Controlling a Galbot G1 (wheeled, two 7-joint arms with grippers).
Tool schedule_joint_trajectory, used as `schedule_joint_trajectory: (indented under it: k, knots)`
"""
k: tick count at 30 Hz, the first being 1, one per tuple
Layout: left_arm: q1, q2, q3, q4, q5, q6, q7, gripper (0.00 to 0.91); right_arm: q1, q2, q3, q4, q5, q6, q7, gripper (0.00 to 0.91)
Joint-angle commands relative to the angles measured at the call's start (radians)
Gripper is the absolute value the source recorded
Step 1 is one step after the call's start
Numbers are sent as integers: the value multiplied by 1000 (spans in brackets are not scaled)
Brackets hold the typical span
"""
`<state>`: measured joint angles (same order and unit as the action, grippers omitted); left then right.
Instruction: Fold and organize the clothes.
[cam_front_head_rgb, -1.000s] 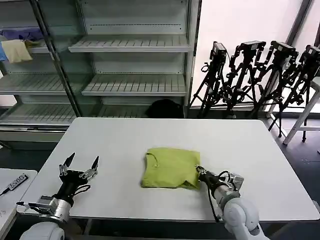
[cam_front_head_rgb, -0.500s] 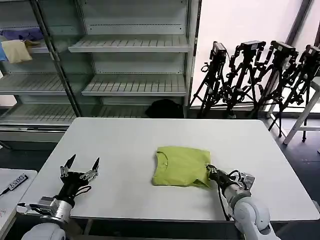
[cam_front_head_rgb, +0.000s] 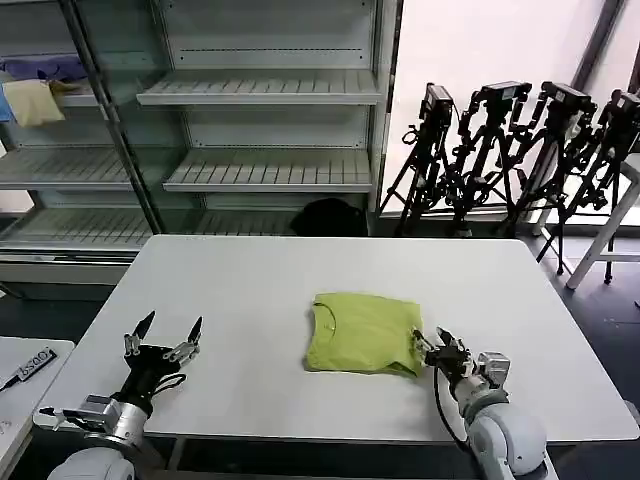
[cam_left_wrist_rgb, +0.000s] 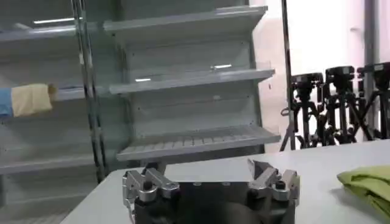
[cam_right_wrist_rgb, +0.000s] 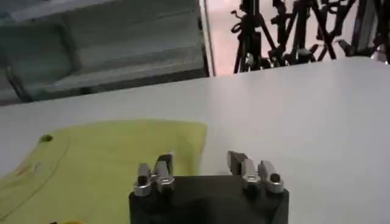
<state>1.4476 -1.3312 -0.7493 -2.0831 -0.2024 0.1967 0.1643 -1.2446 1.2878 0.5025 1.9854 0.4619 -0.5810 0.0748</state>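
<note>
The lime yellow-green T-shirt (cam_front_head_rgb: 364, 333) lies folded into a compact rectangle on the white table (cam_front_head_rgb: 250, 290), right of its middle. In the right wrist view the shirt (cam_right_wrist_rgb: 103, 158) spreads just ahead of the fingers, its folded corner near them. My right gripper (cam_front_head_rgb: 441, 347) (cam_right_wrist_rgb: 200, 165) stands open at the shirt's near right corner, just off the cloth and holding nothing. My left gripper (cam_front_head_rgb: 162, 333) (cam_left_wrist_rgb: 205, 175) is open too, low over the table's near left corner, well away from the shirt; a strip of the shirt (cam_left_wrist_rgb: 368, 185) shows far off in the left wrist view.
Grey shelving (cam_front_head_rgb: 260, 130) stands behind the table, with a pale yellow cloth (cam_front_head_rgb: 32, 100) and a blue cloth (cam_front_head_rgb: 40, 68) on a left shelf. Black tripods (cam_front_head_rgb: 520, 150) cluster at the back right. A small white side table (cam_front_head_rgb: 25, 370) sits at the left.
The right gripper dragged the folded shirt to the right, then let go and drew back a little, opening. The left gripper barely moved.
</note>
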Motion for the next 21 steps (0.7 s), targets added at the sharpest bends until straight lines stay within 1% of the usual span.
schedule_joint_trajectory:
  k: [1, 3, 4, 8, 13, 18, 21]
  knots:
    - [13, 2, -7, -1, -1, -13, -4, 907, -67, 31, -44, 45, -339, 2, -186, 907]
    - [19, 3, -10, -1, -3, -18, -6, 907, -83, 28, -47, 57, -374, 2, -198, 907]
    - [21, 3, -11, 0, -3, -19, -7, 907, -97, 24, -46, 62, -416, 3, -215, 907]
    - [23, 2, -10, 1, -4, -24, -10, 907, -137, 11, -37, 84, -462, 3, -218, 907]
    - [21, 0, -6, 4, -4, -25, -9, 907, -179, 2, -8, 99, -471, 4, -218, 907]
    - [19, 1, -6, 9, -4, -28, -10, 907, -223, -8, 15, 115, -470, 51, -229, 907]
    - [20, 1, -8, 9, -7, -28, -11, 907, -226, -2, 39, 116, -466, 82, -215, 907]
